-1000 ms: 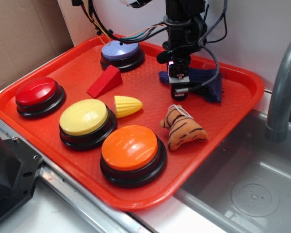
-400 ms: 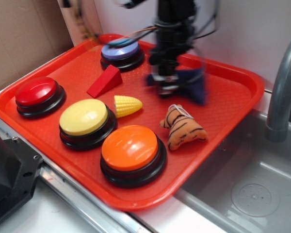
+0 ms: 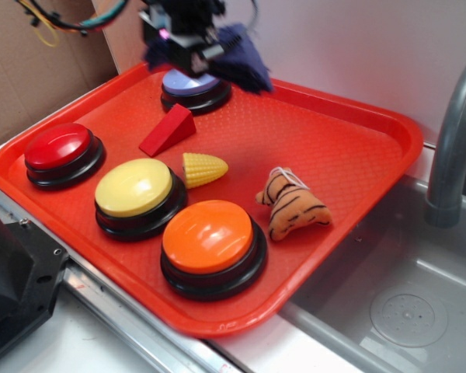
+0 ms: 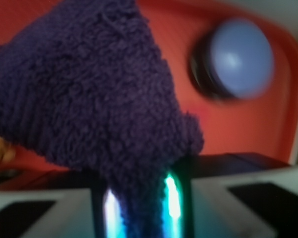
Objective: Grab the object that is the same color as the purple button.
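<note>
Rag [image 3: 237,56] in gripper [image 3: 188,48] above button [image 3: 194,87] at tray's [image 3: 357,155] back.

The exterior view looks down at an angle from the front across the whole red tray [image 3: 357,167]. The wrist view sits very close behind the purple rag [image 4: 94,99]. Both show the purple button [image 3: 193,84].

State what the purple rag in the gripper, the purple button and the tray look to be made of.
Purple rag: soft terry-like cloth, going by its fuzzy looped pile. Purple button: likely smooth plastic, its dome showing a faint sheen, though blurred. Tray: probably hard moulded plastic, with a fine matte grain and a raised rim.
</note>
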{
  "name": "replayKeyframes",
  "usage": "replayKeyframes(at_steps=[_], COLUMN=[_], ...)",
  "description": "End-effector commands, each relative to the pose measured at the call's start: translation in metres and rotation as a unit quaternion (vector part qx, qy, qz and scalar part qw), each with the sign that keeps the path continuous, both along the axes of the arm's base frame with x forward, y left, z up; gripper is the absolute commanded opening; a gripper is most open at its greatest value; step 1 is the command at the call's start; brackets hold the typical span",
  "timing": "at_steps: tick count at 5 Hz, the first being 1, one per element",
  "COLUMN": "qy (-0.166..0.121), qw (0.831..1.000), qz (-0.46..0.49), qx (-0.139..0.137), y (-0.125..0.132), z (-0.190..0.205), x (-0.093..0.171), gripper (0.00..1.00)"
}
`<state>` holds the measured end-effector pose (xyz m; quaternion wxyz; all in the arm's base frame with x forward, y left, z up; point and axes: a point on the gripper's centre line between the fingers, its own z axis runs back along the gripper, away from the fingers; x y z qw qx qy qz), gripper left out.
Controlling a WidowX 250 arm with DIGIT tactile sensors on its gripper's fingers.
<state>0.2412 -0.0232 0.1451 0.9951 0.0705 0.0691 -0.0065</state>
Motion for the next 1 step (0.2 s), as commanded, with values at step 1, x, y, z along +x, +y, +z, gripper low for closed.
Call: replayKeyframes(at_steps=[1], qy=[-0.083], qw=[0.995], qz=[0.054], qx=[-0.007], y=[-0.0064], z=[0.0936], x=[-0.0250], gripper=[0.00])
